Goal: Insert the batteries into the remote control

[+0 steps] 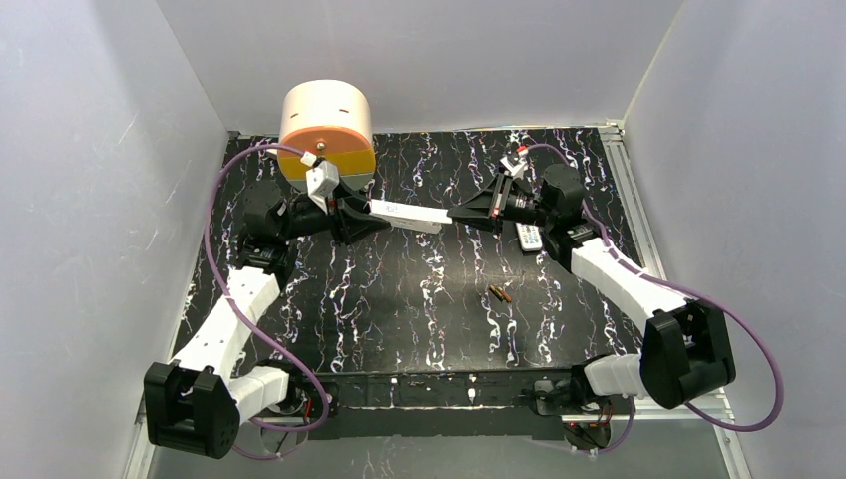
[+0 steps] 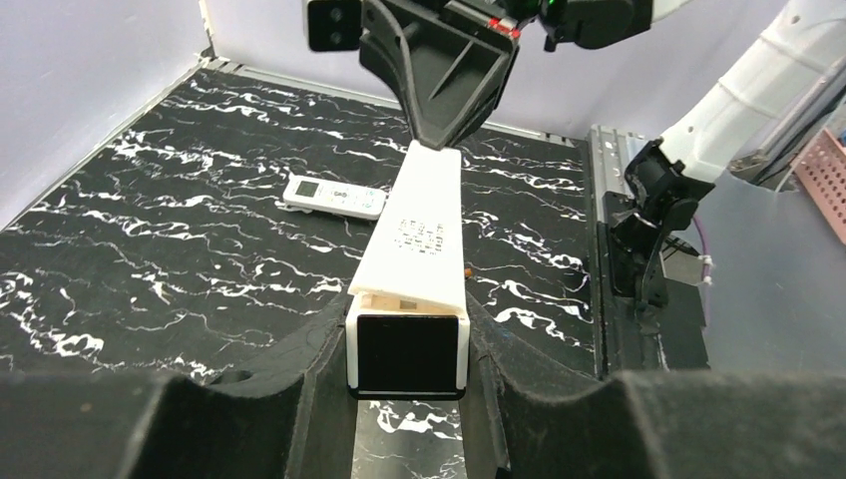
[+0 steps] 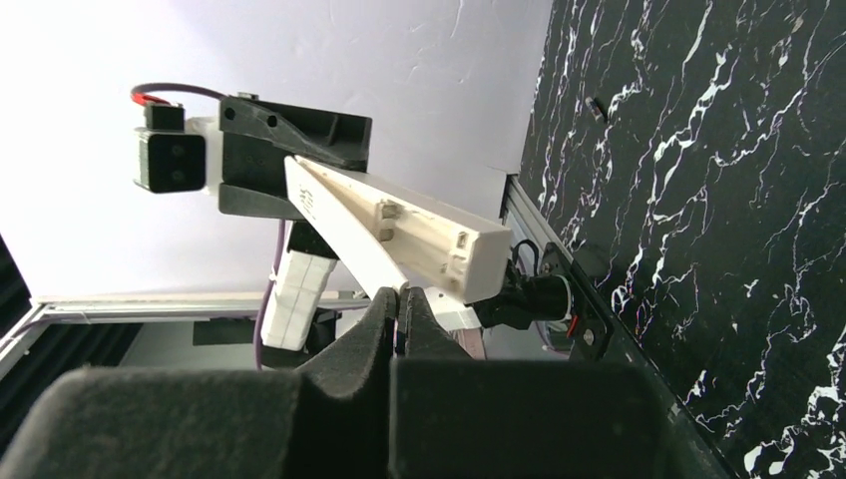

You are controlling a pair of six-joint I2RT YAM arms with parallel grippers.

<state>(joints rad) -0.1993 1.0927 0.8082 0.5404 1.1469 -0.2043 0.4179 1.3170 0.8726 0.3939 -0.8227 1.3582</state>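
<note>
**No cells loaded, both arms busy with the remote**

remote control [image 1: 529, 237]: held up off the mat [image 1: 399, 319], between the two grippers. The left gripper has its body, the right its cover. Its inside shows in the right wrist view, so its battery bay is coming open.

batteries [image 1: 499, 293]: both lie together mid-mat, on the near side of another remote and apart from it. Neither is held. My read is that loading hasn't started.

left gripper [image 2: 407, 371]: clamped on one end of the remote, holding it off the table and roughly level.

right gripper [image 3: 401, 307]: fingers pinched fully together at the remote's other end. The right wrist view shows the tips on a thin white strip that splays away from the remote's body, with cream ribs showing inside. It is the cover being peeled off.

Left to do: pick up both cells, get at the remote's bay, seat the cells. Only the right claw needs freeing first.

Room:
- Open mat all round the batteries, so approach from above looks easy.
- The other remote is tighter, with the right forearm overhead and the side rail [image 2: 604, 180] near.
- The orange-and-white drum [image 1: 326, 130] stands just behind the left gripper at back-left, so there's little retreat room there.
- Walls close in on three sides.
</note>
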